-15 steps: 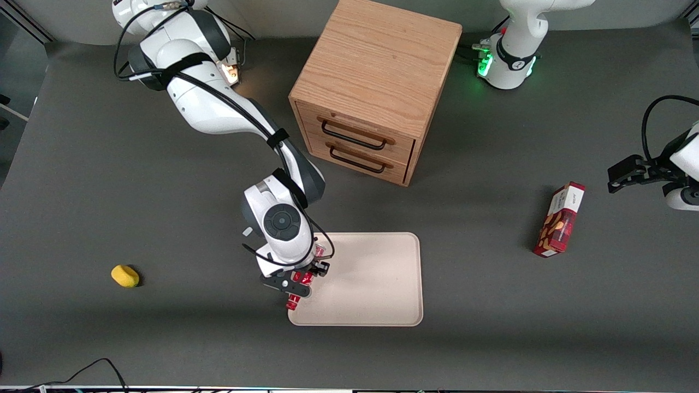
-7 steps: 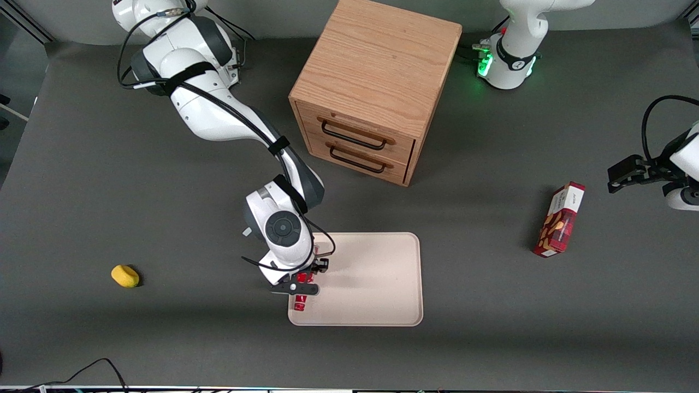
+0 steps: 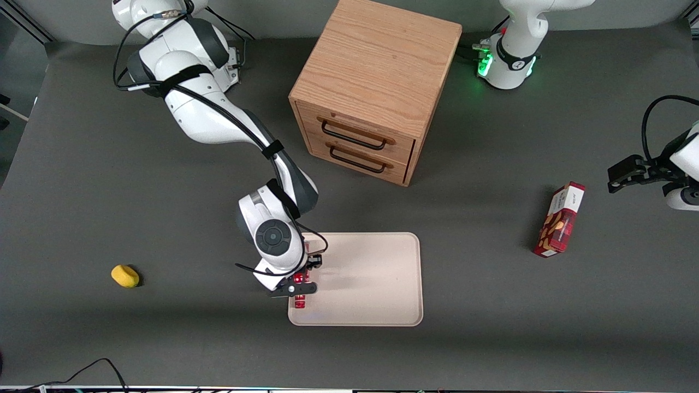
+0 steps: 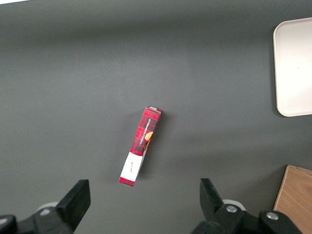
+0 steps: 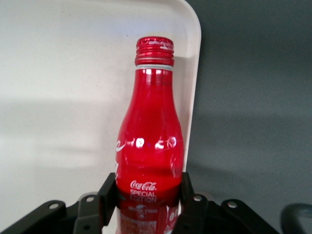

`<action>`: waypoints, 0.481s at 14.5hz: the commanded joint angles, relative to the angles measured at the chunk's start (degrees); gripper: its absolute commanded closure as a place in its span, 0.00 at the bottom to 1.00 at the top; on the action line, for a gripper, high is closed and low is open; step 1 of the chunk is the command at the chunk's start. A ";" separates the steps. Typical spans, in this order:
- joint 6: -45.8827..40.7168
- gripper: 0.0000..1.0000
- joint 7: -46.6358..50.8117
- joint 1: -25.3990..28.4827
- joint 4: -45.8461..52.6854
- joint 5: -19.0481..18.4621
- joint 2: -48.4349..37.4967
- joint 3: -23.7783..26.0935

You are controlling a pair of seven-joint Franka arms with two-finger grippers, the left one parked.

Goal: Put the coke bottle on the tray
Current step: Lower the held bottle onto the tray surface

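A: Where is the small slim red coke bottle with white script and a red cap (image 5: 150,146)?

B: Clamped in the right arm's black two-finger gripper (image 3: 297,286). The wrist view shows a finger (image 5: 108,194) pressed against each side of the lower body, below the script. In the front view the coke bottle (image 3: 299,299) pokes out from under the gripper toward the camera.

A: Is it over the large flat beige rectangular tray with rounded corners (image 3: 377,284) yet?

B: Only just. It sits over the edge strip at the working arm's end, close to the corner nearest the front camera. In the wrist view the tray's low rim (image 5: 195,73) runs just beside the cap, with dark grey table mat (image 3: 109,338) showing next to it.

A: Why hold it low on the body?

B: My guess: the body is widest there, and the neck and cap stay free. I cannot tell whether the bottle touches the tray.

A: Risk?

B: So near the rim, it could come to rest on the raised lip; a nudge farther in seems safer.

A: Anything nearby?

B: No. The light oak two-drawer cabinet (image 3: 374,90) stands farther from the camera, the red rectangular snack box (image 3: 559,219) lies toward the parked arm's end, and the small yellow lump (image 3: 125,275) toward the working arm's.
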 commanded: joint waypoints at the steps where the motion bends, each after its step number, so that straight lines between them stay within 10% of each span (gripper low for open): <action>1: -1.15 1.00 -2.01 -0.29 1.82 1.05 0.60 0.70; 7: -0.63 1.00 -2.01 -0.38 1.82 1.05 1.04 0.70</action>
